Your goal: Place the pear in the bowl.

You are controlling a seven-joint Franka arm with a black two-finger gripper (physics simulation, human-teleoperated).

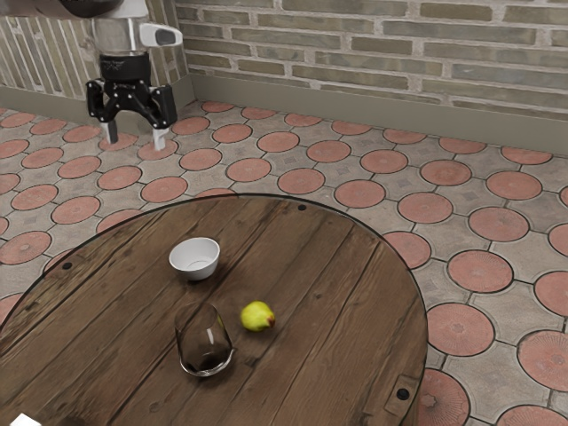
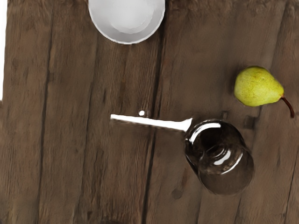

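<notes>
My gripper (image 1: 134,140) hangs high at the exterior view's upper left, its two fingers spread apart with nothing between them. On the round table lies a yellow-green pear (image 1: 257,316), well away from my gripper. The white bowl (image 1: 194,258) stands upright, and I see no object inside it. From above, the wrist view has the pear (image 2: 258,87) with its brown stem and part of the bowl (image 2: 127,21).
A dark transparent glass (image 1: 204,342) stands on the wooden table (image 1: 293,257) close to the pear. The same glass (image 2: 219,156) appears in the wrist view beside a white elongated patch (image 2: 154,122). A brick wall rises behind.
</notes>
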